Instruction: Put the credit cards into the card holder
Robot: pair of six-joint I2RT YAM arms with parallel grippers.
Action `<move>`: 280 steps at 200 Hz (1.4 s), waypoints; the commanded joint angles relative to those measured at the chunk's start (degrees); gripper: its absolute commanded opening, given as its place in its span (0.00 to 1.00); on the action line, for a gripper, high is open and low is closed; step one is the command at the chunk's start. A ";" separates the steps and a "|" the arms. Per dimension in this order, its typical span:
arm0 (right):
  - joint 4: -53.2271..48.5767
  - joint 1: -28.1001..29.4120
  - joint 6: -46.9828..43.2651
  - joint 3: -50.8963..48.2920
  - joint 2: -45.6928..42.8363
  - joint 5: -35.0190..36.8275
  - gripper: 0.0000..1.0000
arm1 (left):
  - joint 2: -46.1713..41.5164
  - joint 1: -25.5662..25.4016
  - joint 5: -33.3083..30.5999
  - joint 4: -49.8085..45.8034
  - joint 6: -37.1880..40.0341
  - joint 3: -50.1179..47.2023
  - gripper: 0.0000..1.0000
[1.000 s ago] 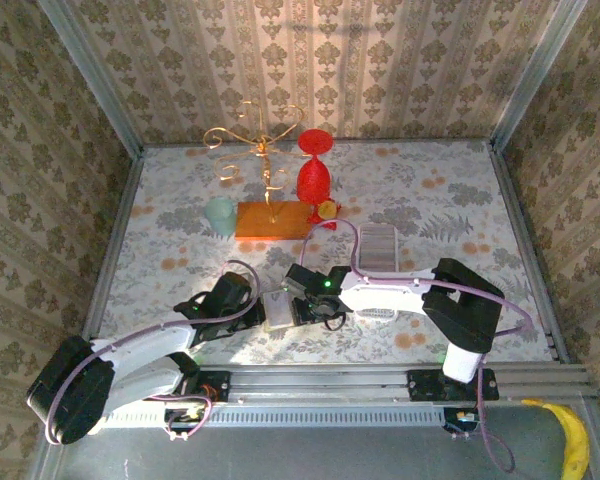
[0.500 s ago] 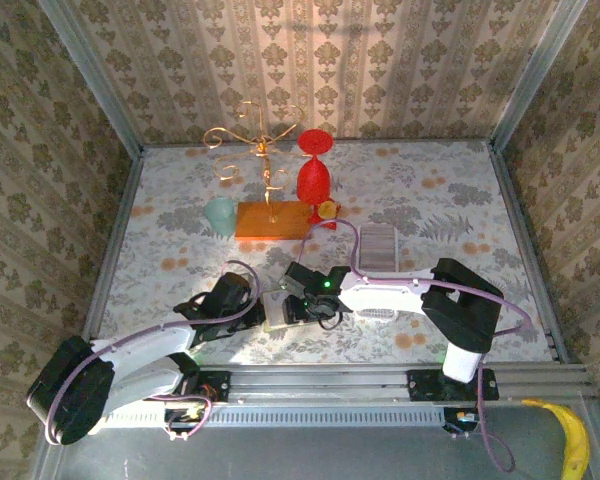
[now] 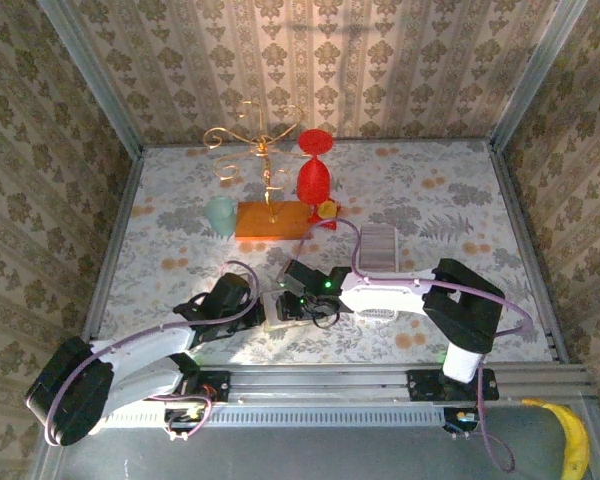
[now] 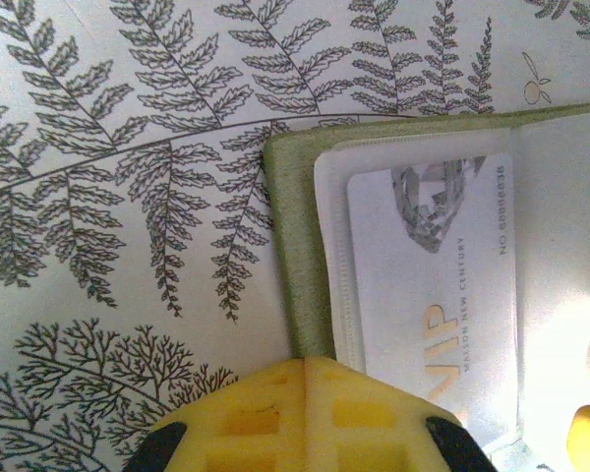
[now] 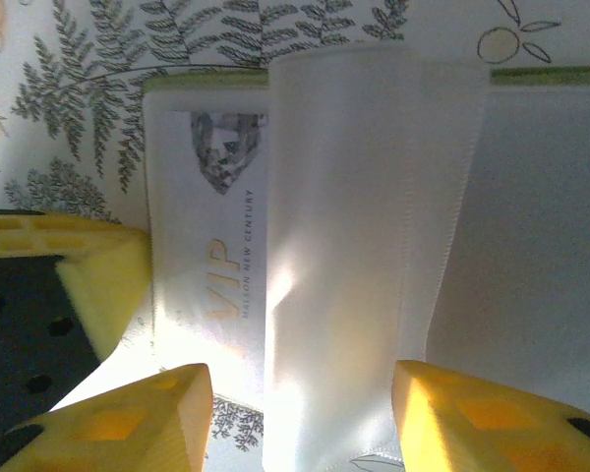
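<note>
The left gripper (image 4: 305, 393), fingers pressed together, sits at the open card holder's (image 4: 293, 246) near edge on the fern-print counter (image 4: 128, 147), apparently pinning it. Just beyond, a white VIP credit card (image 4: 433, 295) lies in a clear pocket, its long axis running away from that gripper, grey emblem end farthest. The right gripper (image 5: 295, 413), fingers apart, straddles a loose clear sleeve (image 5: 364, 246). A steady downward hold without sliding would serve best.

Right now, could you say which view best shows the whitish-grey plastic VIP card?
Left wrist: the whitish-grey VIP card shows nearly whole, lettering legible. Right wrist: a translucent sleeve covers part of it. Top external: too small to tell.
</note>
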 commanded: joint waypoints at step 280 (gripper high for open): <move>14.54 0.39 6.10 -3.03 0.81 -6.48 0.52 | -16.18 1.98 -3.71 -15.29 -1.76 -0.70 0.00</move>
